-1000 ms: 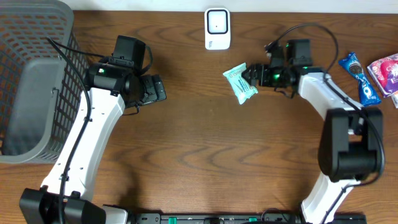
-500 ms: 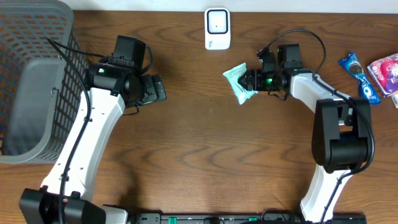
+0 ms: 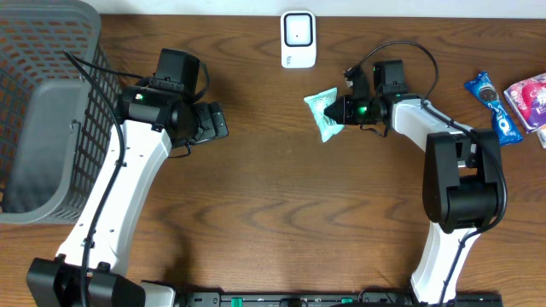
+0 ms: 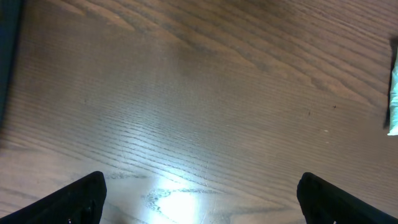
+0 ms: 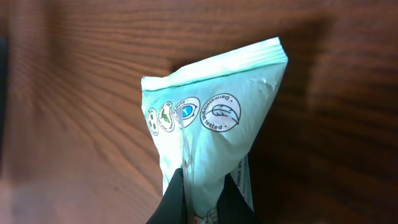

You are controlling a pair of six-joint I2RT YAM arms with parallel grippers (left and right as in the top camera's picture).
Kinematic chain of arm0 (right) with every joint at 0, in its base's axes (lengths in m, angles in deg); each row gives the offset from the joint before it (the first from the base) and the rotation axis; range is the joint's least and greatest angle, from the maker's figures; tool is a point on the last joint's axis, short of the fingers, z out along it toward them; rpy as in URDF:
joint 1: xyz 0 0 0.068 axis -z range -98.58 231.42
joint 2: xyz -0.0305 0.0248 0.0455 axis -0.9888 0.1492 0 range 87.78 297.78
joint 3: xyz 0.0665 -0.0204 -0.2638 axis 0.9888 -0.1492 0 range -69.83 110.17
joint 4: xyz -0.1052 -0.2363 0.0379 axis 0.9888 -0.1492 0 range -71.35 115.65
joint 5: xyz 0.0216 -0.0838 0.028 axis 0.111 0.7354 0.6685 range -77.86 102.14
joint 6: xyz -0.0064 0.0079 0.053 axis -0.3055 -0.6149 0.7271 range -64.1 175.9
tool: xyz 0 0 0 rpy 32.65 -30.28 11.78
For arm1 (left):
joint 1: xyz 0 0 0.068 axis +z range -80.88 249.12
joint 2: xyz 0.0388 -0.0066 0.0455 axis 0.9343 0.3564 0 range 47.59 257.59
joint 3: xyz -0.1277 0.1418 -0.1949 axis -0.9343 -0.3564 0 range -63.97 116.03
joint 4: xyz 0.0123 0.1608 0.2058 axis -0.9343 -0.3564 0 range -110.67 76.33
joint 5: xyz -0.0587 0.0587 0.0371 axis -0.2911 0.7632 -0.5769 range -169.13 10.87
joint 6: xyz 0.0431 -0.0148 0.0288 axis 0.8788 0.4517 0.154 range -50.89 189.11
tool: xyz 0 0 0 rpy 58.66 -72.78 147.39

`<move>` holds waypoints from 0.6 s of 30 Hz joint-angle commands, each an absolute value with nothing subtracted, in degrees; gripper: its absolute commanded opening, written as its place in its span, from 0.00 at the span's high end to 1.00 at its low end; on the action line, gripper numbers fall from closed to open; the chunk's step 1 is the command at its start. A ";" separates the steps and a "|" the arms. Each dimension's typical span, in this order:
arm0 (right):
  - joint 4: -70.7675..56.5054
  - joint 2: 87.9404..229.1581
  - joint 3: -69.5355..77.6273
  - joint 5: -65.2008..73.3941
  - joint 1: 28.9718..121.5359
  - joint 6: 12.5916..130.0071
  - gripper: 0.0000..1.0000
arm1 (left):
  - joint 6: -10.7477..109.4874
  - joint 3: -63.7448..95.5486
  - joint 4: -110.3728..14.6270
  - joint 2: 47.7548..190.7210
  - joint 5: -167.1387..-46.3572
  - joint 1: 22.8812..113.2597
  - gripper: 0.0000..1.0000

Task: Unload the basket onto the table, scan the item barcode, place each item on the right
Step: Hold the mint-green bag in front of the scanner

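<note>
The pickup looks done: the right claw [image 3: 340, 111] is pressed together on 1 end of the mint-green packet [image 3: 322, 114]. The right wrist view shows its dark fingers [image 5: 175, 200] pinching the pouch's lower part, with the sealed edge pointing away. Whether the packet is clear of the worktop [image 3: 281, 213] I cannot tell. The scan itself is left to do, as I judge it: the packet is below and right of the white scanner [image 3: 298, 38], near it but apart, and no barcode shows on the visible face. The left claw [image 4: 205, 198] is spread wide over bare wood, holding nothing. A grey mesh basket [image 3: 38, 111] stands at the far left, and a blue snack pack [image 3: 493, 104] and a pink pack [image 3: 529, 98] lie at the far right. Nothing lies between packet and scanner.
</note>
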State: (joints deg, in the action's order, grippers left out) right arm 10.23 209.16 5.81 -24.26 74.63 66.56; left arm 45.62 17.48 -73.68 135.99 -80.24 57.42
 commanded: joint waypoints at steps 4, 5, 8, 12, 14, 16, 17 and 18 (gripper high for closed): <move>12.55 205.97 7.38 -28.94 73.47 77.11 0.99 | 46.58 17.34 -73.85 136.12 -79.51 57.59 0.02; 14.80 205.49 7.38 -28.94 73.12 79.93 0.99 | 46.58 17.34 -73.85 136.12 -79.51 57.59 0.02; 27.09 205.36 7.38 -28.39 71.40 90.29 0.99 | 46.58 17.34 -73.87 136.12 -79.51 57.59 0.02; 41.38 205.36 7.38 -20.44 69.01 101.07 0.99 | 46.56 17.34 -73.87 136.12 -79.51 57.59 0.02; 44.99 205.36 7.38 -15.02 67.68 103.89 0.99 | 46.58 17.34 -73.85 136.12 -79.51 57.59 0.02; 48.05 205.38 7.38 -9.42 66.13 104.78 0.99 | 46.56 17.34 -73.85 136.12 -79.51 57.59 0.02; 48.24 205.38 7.38 -7.54 65.71 104.78 0.99 | 46.56 17.34 -73.87 136.12 -79.51 57.59 0.02; 48.59 205.38 7.49 -2.56 64.90 104.94 0.99 | 46.56 17.34 -73.87 136.12 -79.51 57.59 0.02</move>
State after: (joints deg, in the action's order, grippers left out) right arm 47.65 207.28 6.61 -14.16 66.52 101.16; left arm 45.62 17.48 -73.68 135.99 -80.24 57.42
